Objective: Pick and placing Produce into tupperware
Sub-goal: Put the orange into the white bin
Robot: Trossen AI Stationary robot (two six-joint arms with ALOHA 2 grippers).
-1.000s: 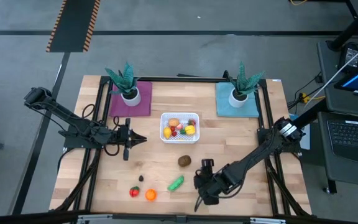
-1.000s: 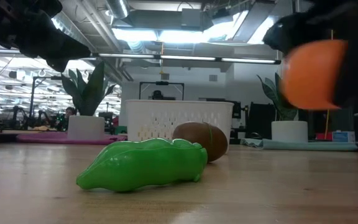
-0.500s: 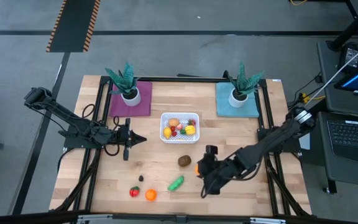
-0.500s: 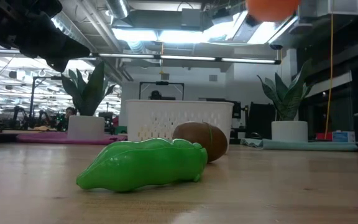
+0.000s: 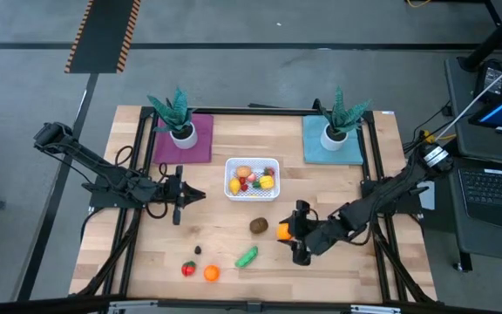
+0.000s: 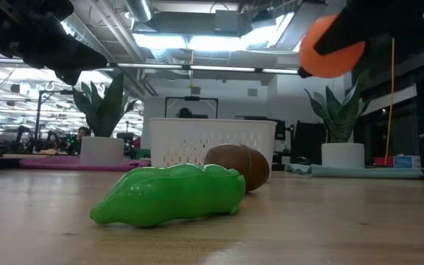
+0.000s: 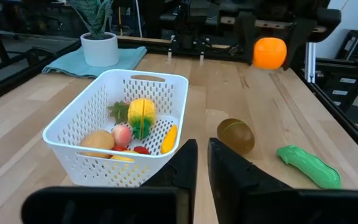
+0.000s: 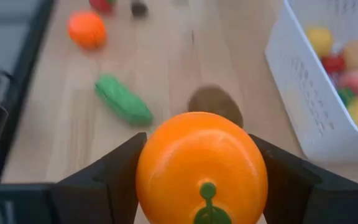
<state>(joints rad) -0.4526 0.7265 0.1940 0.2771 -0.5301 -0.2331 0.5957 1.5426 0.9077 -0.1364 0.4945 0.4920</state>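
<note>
1. Toy orange (image 8: 201, 167): pinched at its widest sides by the right gripper (image 5: 291, 233), aloft near the kiwi (image 5: 258, 225), short of the white basket (image 5: 231, 168).
2. Probably light, rigid, slick plastic; a centred grip seems safest.
3. Left gripper (image 5: 197, 195): fingers pressed together, empty, beside the basket.

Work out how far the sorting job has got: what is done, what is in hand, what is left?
Done: several toy fruits already lie in the white basket.
In hand: the right hand holds an orange above the table, beside the brown kiwi. The left hand waits, shut, to the left of the basket.
Left: the kiwi, the green pod, a second orange, a red fruit and a small dark piece.
</note>
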